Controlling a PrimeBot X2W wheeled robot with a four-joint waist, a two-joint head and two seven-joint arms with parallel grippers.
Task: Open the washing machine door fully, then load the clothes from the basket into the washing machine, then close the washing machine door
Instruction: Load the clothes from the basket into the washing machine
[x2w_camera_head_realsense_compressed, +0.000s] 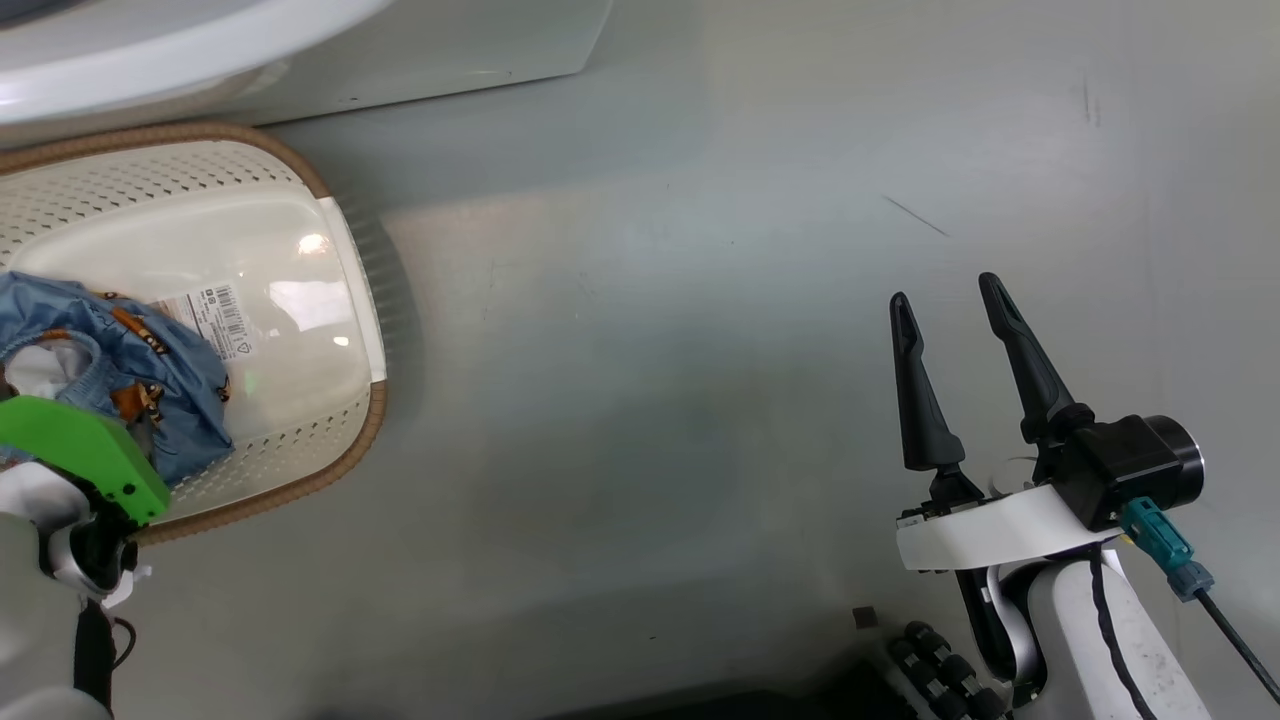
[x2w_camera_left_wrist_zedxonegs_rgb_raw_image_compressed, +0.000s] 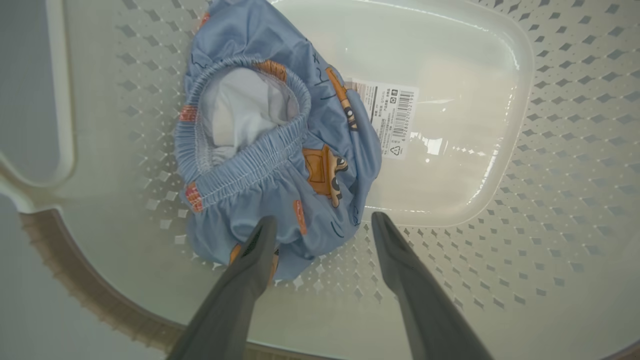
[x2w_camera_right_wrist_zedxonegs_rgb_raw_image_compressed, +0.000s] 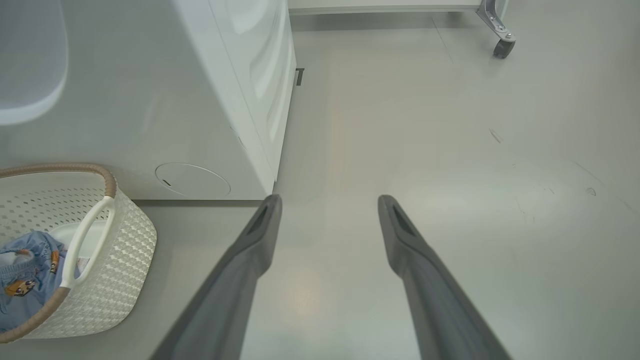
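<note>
- Left gripper (x2w_camera_left_wrist_zedxonegs_rgb_raw_image_compressed: 324, 218) is down inside the basket (x2w_camera_left_wrist_zedxonegs_rgb_raw_image_compressed: 550, 175), fingers spread wide with nothing between them.
- In the left wrist view, the finger on the 7 o'clock side has its tip over the lower hem of the clothes (x2w_camera_left_wrist_zedxonegs_rgb_raw_image_compressed: 280, 165). I can't tell whether it is actually touching the fabric.
- The other finger, on the 5 o'clock side, sits over bare perforated basket floor, just clear of the garment.
- The clothes are one bunched blue piece with orange and brown prints. Its elastic waistband gapes open on white lining, and it lies on the basket floor toward 10 o'clock of that view.
- A barcode sticker (x2w_camera_left_wrist_zedxonegs_rgb_raw_image_compressed: 390, 117) sits at 2 o'clock from the garment, with its near edge tucked under the fabric.
- In the head view the basket is at 9 o'clock, brown rim around cream walls, with the garment in its left half.
- Right gripper (x2w_camera_head_realsense_compressed: 945, 290) is out at 4 o'clock in the head view, fingers apart and holding nothing, above the grey floor (x2w_camera_right_wrist_zedxonegs_rgb_raw_image_compressed: 450, 150) and well away from the basket.
- From the right wrist view, the washing machine (x2w_camera_right_wrist_zedxonegs_rgb_raw_image_compressed: 210, 100) stands at 11 o'clock, white, with a round cover (x2w_camera_right_wrist_zedxonegs_rgb_raw_image_compressed: 192, 179) low on its front.
- The basket is just before the machine at 8 o'clock, and a caster wheel (x2w_camera_right_wrist_zedxonegs_rgb_raw_image_compressed: 502, 47) is far off at 1 o'clock.
</note>
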